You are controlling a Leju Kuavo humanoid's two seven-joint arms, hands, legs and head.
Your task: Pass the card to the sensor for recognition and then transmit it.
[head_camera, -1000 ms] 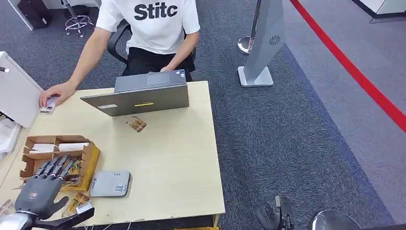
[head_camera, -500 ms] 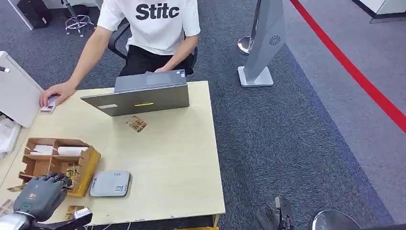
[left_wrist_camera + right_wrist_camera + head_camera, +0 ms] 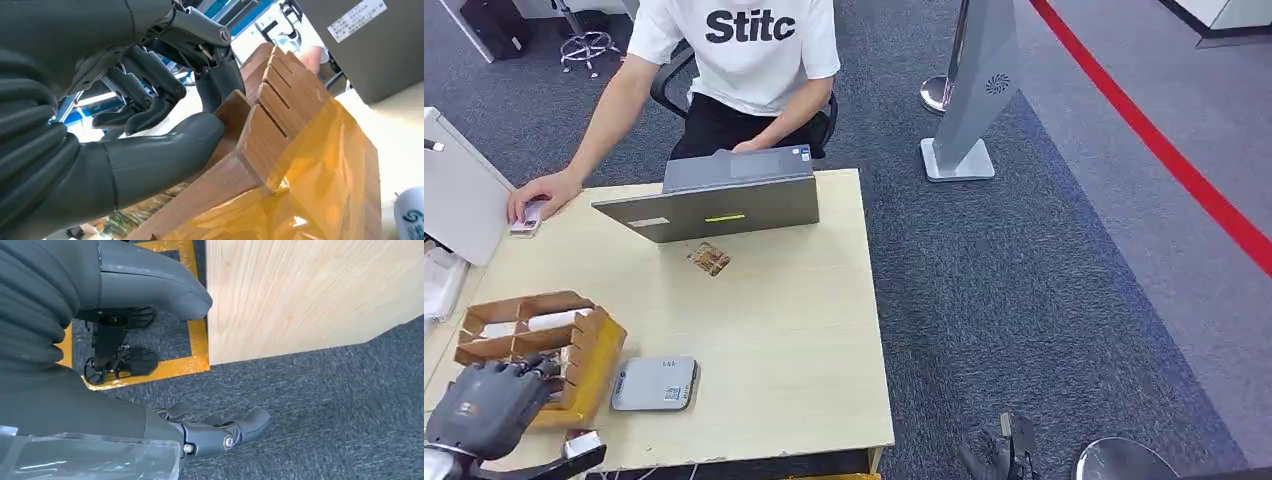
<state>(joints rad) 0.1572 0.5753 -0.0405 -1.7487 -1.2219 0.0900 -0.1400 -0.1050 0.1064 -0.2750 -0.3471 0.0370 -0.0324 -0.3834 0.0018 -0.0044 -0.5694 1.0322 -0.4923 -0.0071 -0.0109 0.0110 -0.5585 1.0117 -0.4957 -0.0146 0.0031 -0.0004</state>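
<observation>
Left hand (image 3: pixel 486 405), lower left of the head view, has dropped from flat and spread above the cardboard box (image 3: pixel 589 362) to curled down into its near end. Left wrist view: the fingers (image 3: pixel 155 85) are hooked over the box's slotted wall and the thumb presses it from inside, so they look clamped on the cardboard. Whether a card is pinched between them, cannot tell.

The box has tipped: its near edge is off the worktop (image 3: pixel 784 340) and it has swung slightly compared with a second ago. Likely the hand is dragging the box, not drawing a card cleanly.

Cards (image 3: pixel 130 220) lie patterned inside the box under the thumb.

The grey sensor (image 3: pixel 654 383) sits flat just right of the box, untouched.

Right hand (image 3: pixel 220 432) hangs beside the worktop over the carpet, fingers loosely curled, holding nothing.

One loose card (image 3: pixel 710 258) lies mid-worktop in front of the laptop (image 3: pixel 714 200). At upper left a person's hand (image 3: pixel 539 195) rests on a small device.
</observation>
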